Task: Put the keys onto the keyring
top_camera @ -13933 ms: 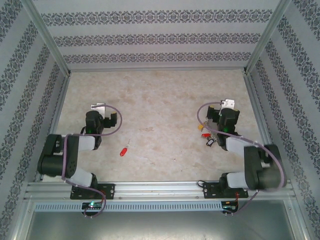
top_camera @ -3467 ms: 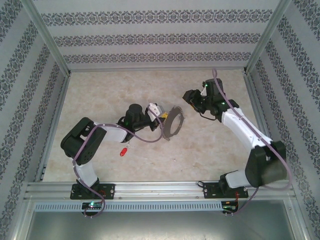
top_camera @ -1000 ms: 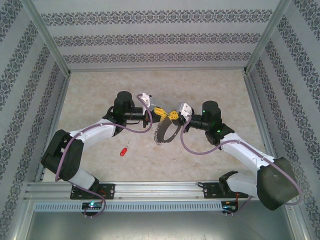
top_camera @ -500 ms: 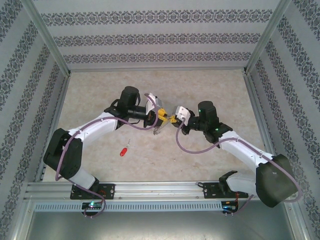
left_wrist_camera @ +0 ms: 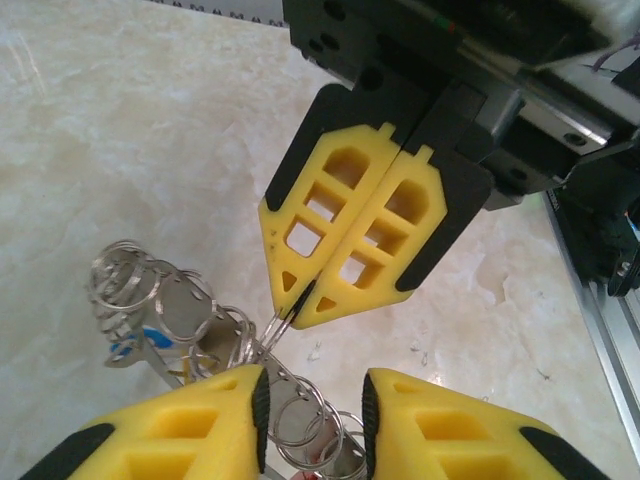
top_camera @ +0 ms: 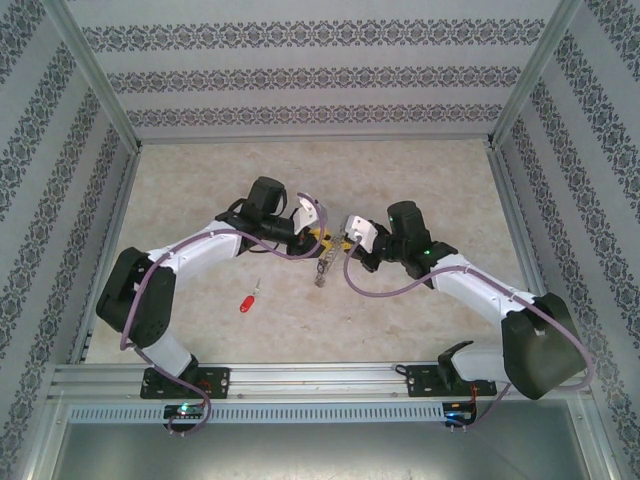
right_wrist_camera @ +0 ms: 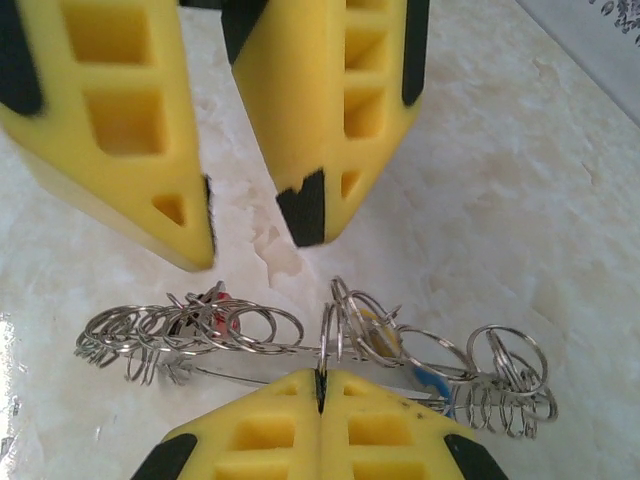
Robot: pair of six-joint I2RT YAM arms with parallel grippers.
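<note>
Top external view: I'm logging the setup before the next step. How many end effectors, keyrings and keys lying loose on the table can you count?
end effectors: 2, left end effector and right end effector
keyring: 1
loose red key: 1
total: 4

The keyring point(right_wrist_camera: 190, 335) is bright, polished metal wire, and its coils catch glints. The keys point(right_wrist_camera: 430, 380) have coloured heads that look like plastic. The right gripper's fingers point(left_wrist_camera: 372, 135) and the left gripper's fingers point(right_wrist_camera: 290, 100) are matt yellow plastic, moulded with cut-out cells and edged in black, rubbery-looking strips. The desk point(left_wrist_camera: 130, 130) is smooth, marble-patterned and faintly glossy. The frame rail point(top_camera: 300, 380) is ribbed, dull silvery metal.
</note>
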